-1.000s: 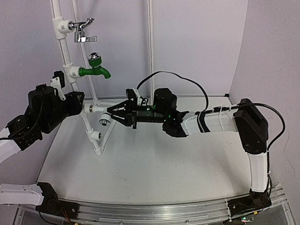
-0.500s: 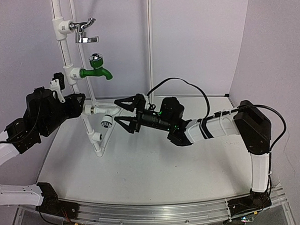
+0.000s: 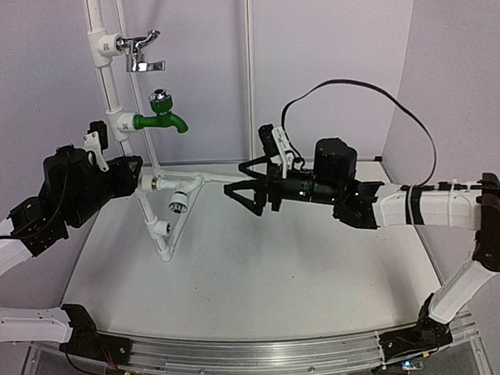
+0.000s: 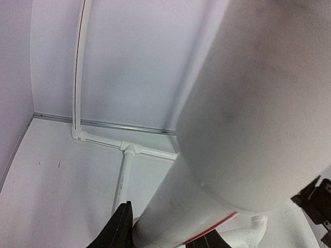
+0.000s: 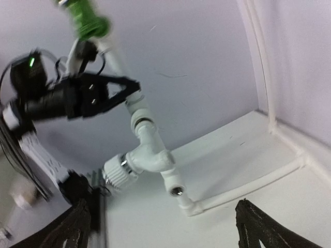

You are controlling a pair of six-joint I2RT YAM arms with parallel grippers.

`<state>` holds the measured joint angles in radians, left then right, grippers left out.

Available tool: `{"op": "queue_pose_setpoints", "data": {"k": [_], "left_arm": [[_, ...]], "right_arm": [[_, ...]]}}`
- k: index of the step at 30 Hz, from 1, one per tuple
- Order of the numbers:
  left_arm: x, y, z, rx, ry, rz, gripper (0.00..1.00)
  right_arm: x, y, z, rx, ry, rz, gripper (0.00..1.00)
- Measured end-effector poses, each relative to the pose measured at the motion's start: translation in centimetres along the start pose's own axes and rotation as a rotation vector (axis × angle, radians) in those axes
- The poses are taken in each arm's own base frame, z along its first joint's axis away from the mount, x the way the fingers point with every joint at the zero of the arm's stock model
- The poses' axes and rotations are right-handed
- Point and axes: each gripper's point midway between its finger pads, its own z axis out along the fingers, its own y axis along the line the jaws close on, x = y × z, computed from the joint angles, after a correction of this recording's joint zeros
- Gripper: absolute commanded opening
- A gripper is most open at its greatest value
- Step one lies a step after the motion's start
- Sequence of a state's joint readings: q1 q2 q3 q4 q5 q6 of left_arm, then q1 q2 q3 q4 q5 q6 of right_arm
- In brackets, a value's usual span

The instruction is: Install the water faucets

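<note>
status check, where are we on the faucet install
Left gripper shut on white pipe. Right gripper open, apart from white faucet. Faucet hangs on the pipe. Nothing between right gripper and faucet.

Taps showing: 3 | white tap sitting at 9 o'clock: 1 | green tap at 10 o'clock: 1 | chrome tap at 11 o'clock: 1 | pipe rack carrying them: 1 | arms reaching in: 2, left arm and right arm
</note>
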<state>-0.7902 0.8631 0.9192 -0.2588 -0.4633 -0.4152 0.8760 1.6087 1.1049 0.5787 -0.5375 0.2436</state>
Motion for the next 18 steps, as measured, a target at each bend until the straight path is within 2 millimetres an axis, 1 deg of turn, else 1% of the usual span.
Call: {"op": "queue_pose_setpoints", "data": {"k": [2, 5, 7, 10, 12, 14, 18], "left_arm": [[0.0, 0.0, 0.0, 0.0, 0.0, 0.0, 0.0], [0.0, 0.0, 0.0, 0.0, 0.0, 0.0, 0.0], [0.0, 0.0, 0.0, 0.001, 0.001, 0.001, 0.0], [0.0, 0.0, 0.0, 0.001, 0.001, 0.0, 0.0], [0.0, 0.0, 0.0, 0.001, 0.001, 0.0, 0.0], [0.0, 0.0, 0.0, 0.002, 0.001, 0.0, 0.0], [0.1, -0.1, 0.0, 0.005, 0.003, 0.001, 0.0]], "right_arm": [[-0.6, 1.5, -0.7, -0.009, 0.017, -0.329, 0.98], [-0.6, 2.8, -1.2, -0.034, 0.045, -0.684, 0.98], [-0.2, 2.9, -1.1, -0.052, 0.07, -0.904, 0.98], [0.8, 2.8, -0.8, -0.083, 0.108, -1.13, 0.97], [1.2, 2.8, -0.1, -0.099, 0.114, -1.256, 0.97], [1.8, 3.0, 0.8, -0.118, 0.117, -1.356, 0.96], [3.0, 3.4, 2.6, -0.152, 0.115, -1.478, 0.92]]}}
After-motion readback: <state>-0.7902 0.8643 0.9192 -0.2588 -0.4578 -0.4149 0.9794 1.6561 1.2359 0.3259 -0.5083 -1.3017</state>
